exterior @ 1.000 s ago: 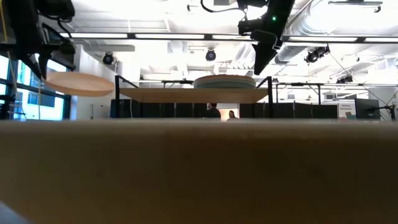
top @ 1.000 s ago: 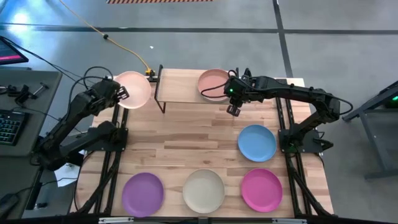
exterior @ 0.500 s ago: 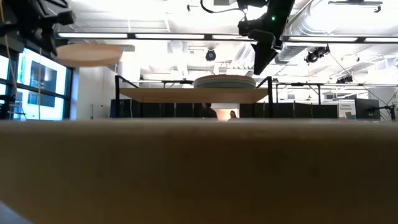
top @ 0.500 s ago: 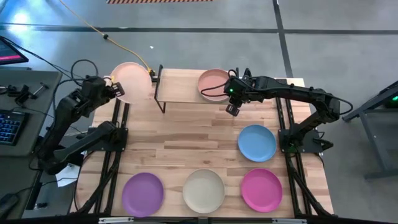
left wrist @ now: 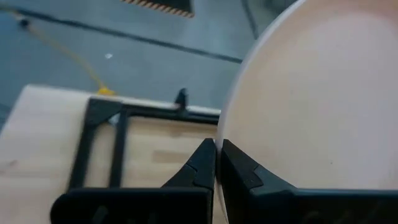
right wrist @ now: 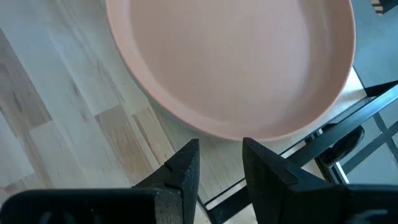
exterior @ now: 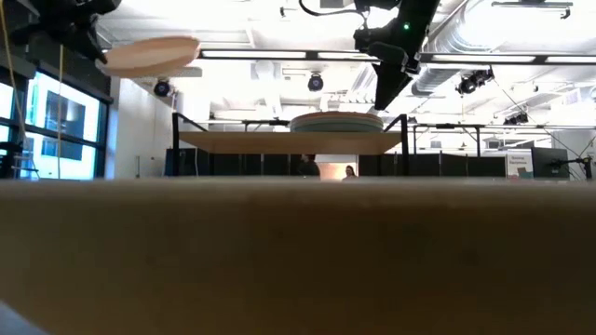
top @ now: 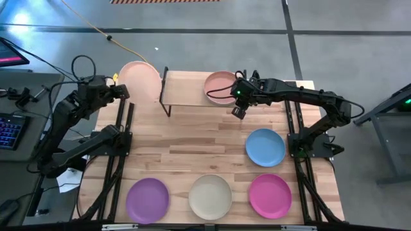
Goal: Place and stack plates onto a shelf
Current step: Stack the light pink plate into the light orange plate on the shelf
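Grey concrete floor lay all around my wooden table (top: 192,144), and the shelf (top: 186,96) stood along its far edge. My left gripper (left wrist: 217,163) was pinched tight on the rim of the pale pink plate (top: 140,80), holding it in the air just off the table's far left corner, higher than the shelf top, so I judged it could swing in over the bare left half of the shelf. On the shelf's right end sat a stack with the peach plate (top: 221,87) on top; the low view showed a teal edge beneath it. My right gripper (top: 239,112) hung just beside that stack, fingers apart and empty, clear of the left arm's path. 4 plates waited flat on the table: blue (top: 265,147) near the right edge, and purple (top: 148,199), cream (top: 210,196) and magenta (top: 270,195) along the near edge.
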Controlling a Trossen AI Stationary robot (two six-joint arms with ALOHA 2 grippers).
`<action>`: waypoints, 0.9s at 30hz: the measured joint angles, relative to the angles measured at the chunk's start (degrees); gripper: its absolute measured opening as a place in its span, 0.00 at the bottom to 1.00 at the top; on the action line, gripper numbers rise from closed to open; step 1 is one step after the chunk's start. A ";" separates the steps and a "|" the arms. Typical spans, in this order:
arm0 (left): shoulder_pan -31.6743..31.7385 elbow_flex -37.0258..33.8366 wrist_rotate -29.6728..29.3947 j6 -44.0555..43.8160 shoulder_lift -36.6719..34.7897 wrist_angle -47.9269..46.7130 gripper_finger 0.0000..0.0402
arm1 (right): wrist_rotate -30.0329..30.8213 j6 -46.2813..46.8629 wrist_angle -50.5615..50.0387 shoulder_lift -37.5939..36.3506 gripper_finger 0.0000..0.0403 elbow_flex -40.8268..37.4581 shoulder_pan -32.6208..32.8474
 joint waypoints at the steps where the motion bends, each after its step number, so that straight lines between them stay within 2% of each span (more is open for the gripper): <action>1: -0.24 0.00 0.45 0.61 0.01 1.04 0.00 | 0.01 -0.31 -0.02 0.00 0.26 0.00 0.00; 19: -4.33 0.00 1.35 9.67 4.17 10.49 0.00 | 0.15 -1.67 0.04 2.37 0.26 0.00 0.00; 27: -6.10 0.00 1.37 12.44 7.99 15.62 0.00 | 4.33 0.28 -1.64 2.23 0.26 0.55 1.18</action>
